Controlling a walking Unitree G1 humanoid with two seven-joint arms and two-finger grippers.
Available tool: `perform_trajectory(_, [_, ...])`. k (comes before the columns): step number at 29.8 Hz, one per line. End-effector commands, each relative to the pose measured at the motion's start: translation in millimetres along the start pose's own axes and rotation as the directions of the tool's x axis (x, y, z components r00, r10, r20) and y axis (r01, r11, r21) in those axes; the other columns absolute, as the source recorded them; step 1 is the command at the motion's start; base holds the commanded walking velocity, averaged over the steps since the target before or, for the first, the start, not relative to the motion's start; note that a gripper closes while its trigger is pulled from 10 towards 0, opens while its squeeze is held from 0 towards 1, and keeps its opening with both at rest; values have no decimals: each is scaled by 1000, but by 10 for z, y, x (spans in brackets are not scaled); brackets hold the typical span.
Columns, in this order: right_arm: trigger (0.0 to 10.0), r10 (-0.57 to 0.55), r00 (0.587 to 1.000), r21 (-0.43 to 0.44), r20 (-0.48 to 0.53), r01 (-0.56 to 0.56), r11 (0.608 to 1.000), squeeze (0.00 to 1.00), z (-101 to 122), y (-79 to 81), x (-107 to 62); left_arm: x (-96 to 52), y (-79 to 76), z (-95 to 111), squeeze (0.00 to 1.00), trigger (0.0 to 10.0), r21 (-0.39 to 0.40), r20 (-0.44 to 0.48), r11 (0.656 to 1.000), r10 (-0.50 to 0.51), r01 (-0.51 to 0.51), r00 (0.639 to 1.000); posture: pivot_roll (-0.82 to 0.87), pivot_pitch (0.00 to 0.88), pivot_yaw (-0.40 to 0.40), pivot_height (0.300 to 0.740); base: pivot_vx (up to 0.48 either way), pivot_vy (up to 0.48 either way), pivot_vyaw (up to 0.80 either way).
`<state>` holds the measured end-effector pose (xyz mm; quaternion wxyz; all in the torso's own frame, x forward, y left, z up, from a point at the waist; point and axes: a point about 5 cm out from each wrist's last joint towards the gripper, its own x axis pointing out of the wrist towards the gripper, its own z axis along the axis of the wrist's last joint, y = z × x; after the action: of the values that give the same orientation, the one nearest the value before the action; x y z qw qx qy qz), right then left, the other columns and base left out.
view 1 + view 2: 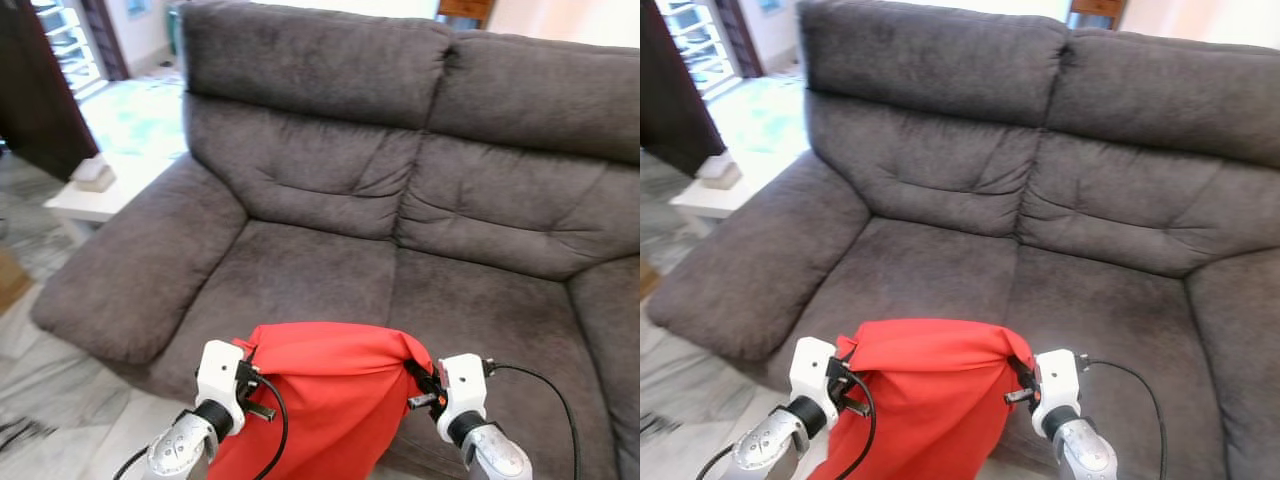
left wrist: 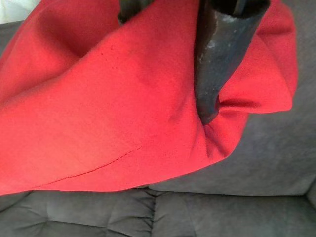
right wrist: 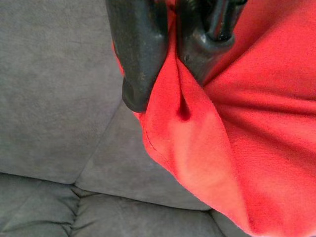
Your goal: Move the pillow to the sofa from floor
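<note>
Both grippers, left [image 1: 248, 392] and right [image 1: 420, 385], pinch the pillow's [image 1: 320, 400] top corners; soft, light, it sags between them over the sofa [image 1: 320, 270].

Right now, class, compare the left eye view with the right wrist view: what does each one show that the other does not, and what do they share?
The left eye view alone shows most of the sofa with its backrest and armrest, a white side table, the marble floor, and the left pincer at the pillow's other corner. The right wrist view alone shows, close up, the black fingers pinching a fold of red cloth. Both show the red pillow, the right pincer gripping it, and the grey sofa seat beneath.
</note>
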<state>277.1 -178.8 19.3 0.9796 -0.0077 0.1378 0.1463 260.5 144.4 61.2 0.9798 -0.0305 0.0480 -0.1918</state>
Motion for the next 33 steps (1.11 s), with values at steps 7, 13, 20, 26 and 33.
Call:
perform_trajectory(7, [10000,-57,998,-1,35,57,998,0,85,-114,-7,1,3,119,0,10000,34,61,999,-9,7,998,62,111,9,740,0,-411,-800])
perform_trajectory(13, [10000,-74,996,12,54,74,997,0,104,-117,6,-1,4,118,0,10000,26,61,1000,-5,3,998,63,110,10,740,0,-79,-527])
perform_trajectory(20, [10000,-59,997,5,59,58,998,0,93,-87,5,-4,15,125,0,10000,31,64,1000,-5,3,998,63,109,12,740,0,0,0])
perform_trajectory(26, [10000,-61,996,9,62,61,998,0,100,-99,5,-4,9,128,0,10000,34,65,999,-9,7,998,65,108,11,740,0,0,0])
perform_trajectory(33, [10000,-62,996,10,67,61,998,0,109,-100,11,-4,14,131,0,10000,40,67,999,-9,6,998,66,106,12,740,0,-262,0])
